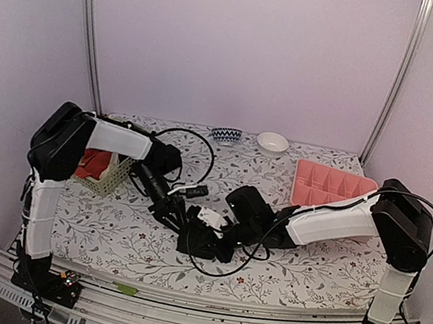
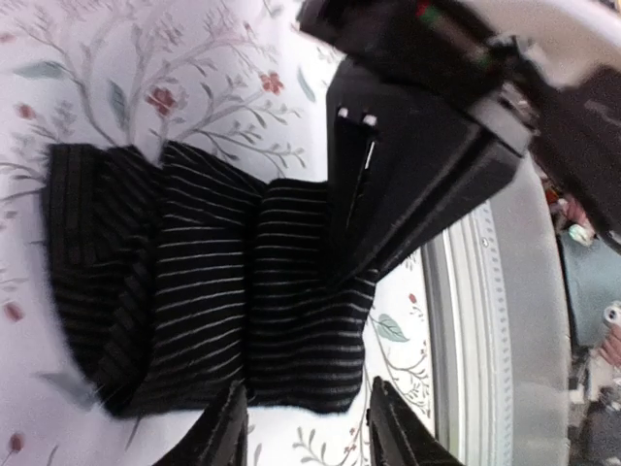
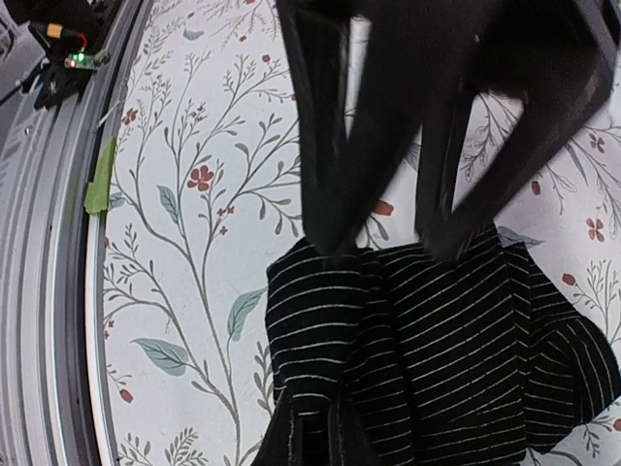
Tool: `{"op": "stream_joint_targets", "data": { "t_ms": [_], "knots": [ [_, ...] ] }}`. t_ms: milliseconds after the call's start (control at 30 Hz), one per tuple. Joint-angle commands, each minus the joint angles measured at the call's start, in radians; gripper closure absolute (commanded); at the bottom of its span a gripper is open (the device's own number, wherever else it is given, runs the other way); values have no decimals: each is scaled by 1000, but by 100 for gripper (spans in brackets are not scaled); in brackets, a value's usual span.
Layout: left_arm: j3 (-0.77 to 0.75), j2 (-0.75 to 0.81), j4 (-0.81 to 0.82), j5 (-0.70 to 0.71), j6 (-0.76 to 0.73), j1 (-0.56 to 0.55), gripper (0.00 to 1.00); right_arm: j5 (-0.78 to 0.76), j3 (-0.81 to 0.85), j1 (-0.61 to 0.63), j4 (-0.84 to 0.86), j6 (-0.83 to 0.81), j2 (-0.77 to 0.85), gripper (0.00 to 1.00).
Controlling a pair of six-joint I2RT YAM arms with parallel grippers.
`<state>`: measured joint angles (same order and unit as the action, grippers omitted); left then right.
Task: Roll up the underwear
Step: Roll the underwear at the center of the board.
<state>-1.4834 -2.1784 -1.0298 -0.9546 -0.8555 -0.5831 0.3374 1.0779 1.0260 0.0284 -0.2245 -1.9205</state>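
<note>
The black ribbed underwear (image 1: 196,246) lies folded in bands on the floral table near the front centre, and both grippers meet over it. My right gripper (image 3: 318,442) is shut on a fold at the near edge of the black underwear (image 3: 437,349). In the left wrist view my left gripper (image 2: 309,427) is open just off the cloth's (image 2: 204,291) edge, with nothing between its fingers (image 2: 225,432). The right gripper (image 2: 354,257) presses on the far side there. A red-orange garment (image 1: 91,164) sits in the basket at the left.
The pale green perforated basket (image 1: 112,176) stands at the left, beside the left arm. A pink divided tray (image 1: 329,185) lies at the right rear. Two small bowls (image 1: 226,135) (image 1: 272,143) stand by the back wall. Cables loop over the table's middle.
</note>
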Motion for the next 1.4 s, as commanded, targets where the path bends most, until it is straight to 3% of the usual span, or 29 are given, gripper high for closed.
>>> {"op": "stream_joint_targets", "data": {
  "t_ms": [0,100,233,467,767,1067,1133,1300,1367],
  "knots": [
    [189,288,379,41,150,98,54,171,-74,-61,70,193,7,100],
    [345,450,594,121,175,107,51,277,-110,-111,150,324,-3,100],
    [502,592,761,213,156,77,49,406,-92,-173,192,437,-85,100],
    [723,722,987,424,36,-114,45,561,-27,-237,188,560,-225,100],
    [752,599,1164,571,-47,-269,43,529,55,-257,65,506,-307,100],
    [675,418,1169,682,-80,-312,43,498,67,-267,36,490,-328,100],
    [647,383,1131,710,-66,-312,48,489,66,-266,32,481,-322,100],
    [628,386,1014,702,-86,-311,76,456,81,-271,28,457,-285,100],
    [623,398,961,683,-90,-310,85,435,88,-282,27,464,-255,95]
  ]
}}
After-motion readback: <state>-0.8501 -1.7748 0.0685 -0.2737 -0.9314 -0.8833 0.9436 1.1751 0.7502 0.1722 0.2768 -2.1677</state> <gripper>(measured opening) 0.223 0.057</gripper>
